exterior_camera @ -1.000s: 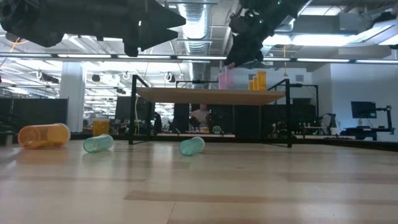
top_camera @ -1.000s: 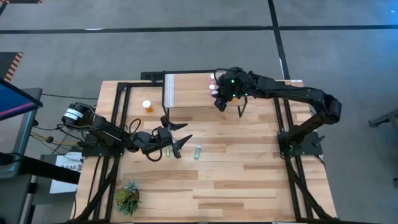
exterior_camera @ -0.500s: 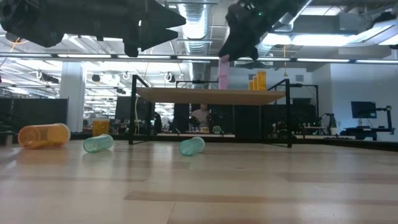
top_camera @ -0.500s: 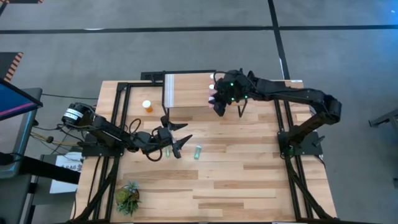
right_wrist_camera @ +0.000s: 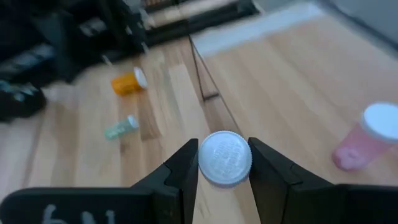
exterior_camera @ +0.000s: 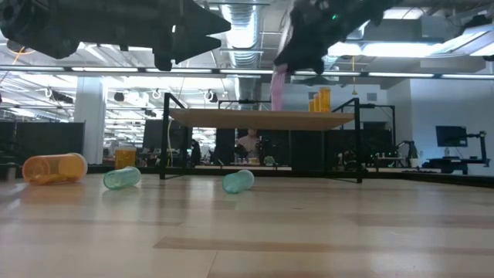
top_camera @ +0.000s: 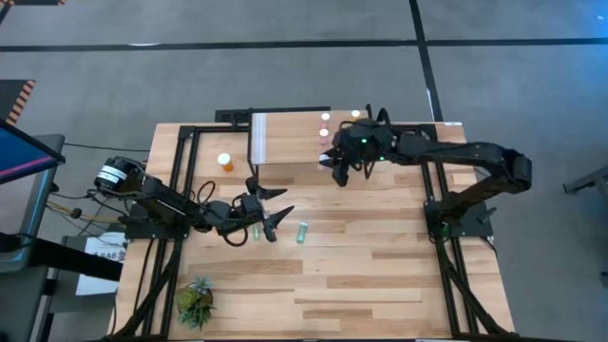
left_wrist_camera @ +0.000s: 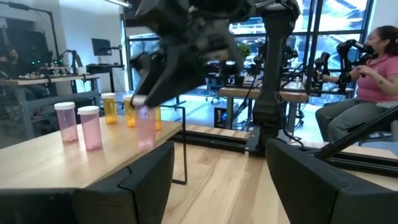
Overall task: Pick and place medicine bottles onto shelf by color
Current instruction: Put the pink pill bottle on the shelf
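My right gripper point(top_camera: 338, 163) is shut on a pink medicine bottle point(exterior_camera: 276, 91) with a white cap, held upright over the near edge of the light-wood shelf point(top_camera: 285, 138). Two more pink bottles point(left_wrist_camera: 91, 127) and orange ones point(exterior_camera: 319, 100) stand upright on the shelf. On the tabletop an orange bottle point(top_camera: 225, 162) and two teal bottles point(top_camera: 302, 232) lie on their sides. My left gripper point(top_camera: 281, 205) hovers open and level above the table left of centre, near the teal bottles, with nothing between its fingers. My right gripper pinches the pink bottle's white cap point(right_wrist_camera: 208, 163) between its two fingers, one on either side. The fingers point(left_wrist_camera: 142, 99) slant down onto the bottle's top from the table's right. The bottle is upright, with its base point(left_wrist_camera: 145, 145) at the shelf's top by the near edge; whether it rests there I cannot tell.
The shelf stands on thin black legs point(exterior_camera: 164, 139) at the table's far middle, with a pale panel point(top_camera: 256, 139) at its left end. A small green plant point(top_camera: 197, 302) sits at the near left corner. A seated person point(left_wrist_camera: 373, 74) shows beyond the table.
My right gripper has moved toward the table's near edge with the pink bottle and tipped. The bottle has come from a tilt to upright at the shelf's near edge. White caps of bottles standing farther back on the shelf have come into view behind the gripper.
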Motion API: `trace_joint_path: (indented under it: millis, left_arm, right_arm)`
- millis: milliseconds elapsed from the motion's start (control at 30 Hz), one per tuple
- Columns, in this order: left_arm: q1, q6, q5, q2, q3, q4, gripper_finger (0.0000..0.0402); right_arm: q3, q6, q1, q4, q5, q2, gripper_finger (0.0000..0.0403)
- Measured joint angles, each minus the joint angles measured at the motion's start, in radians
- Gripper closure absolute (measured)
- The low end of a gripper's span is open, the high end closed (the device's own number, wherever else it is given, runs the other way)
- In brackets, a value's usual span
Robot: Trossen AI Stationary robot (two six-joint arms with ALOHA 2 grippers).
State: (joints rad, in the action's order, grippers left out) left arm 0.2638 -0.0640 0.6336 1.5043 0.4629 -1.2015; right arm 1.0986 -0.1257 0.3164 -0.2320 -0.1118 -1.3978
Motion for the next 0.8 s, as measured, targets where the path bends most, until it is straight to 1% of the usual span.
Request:
trace_joint_path:
  millis: [100,267,367,467,567,800]
  left_arm:
    - [0.000,0.007,0.000,0.000,0.000,0.002,0.0157]
    - [0.000,0.009,0.000,0.000,0.000,0.002,0.0157]
    - [0.000,0.013,0.000,0.000,0.000,0.002,0.0157]
    - [-0.002,0.012,0.001,0.000,0.000,-0.005,0.0157]
    - [-0.005,0.012,0.001,0.000,0.000,-0.011,0.0157]
    - [-0.006,0.012,0.001,0.000,0.000,0.000,0.0157]
  right_arm:
    - [-0.047,-0.005,-0.001,0.030,-0.003,0.066,0.0266]
    - [-0.179,-0.047,-0.009,0.126,-0.003,0.168,0.0266]
    - [-0.199,-0.058,-0.008,0.141,0.000,0.196,0.0266]
    - [-0.198,-0.058,-0.007,0.151,0.004,0.196,0.0266]
    - [-0.167,-0.050,0.009,0.152,0.006,0.168,0.0264]
    - [-0.063,-0.023,0.064,0.055,0.009,0.040,0.0257]
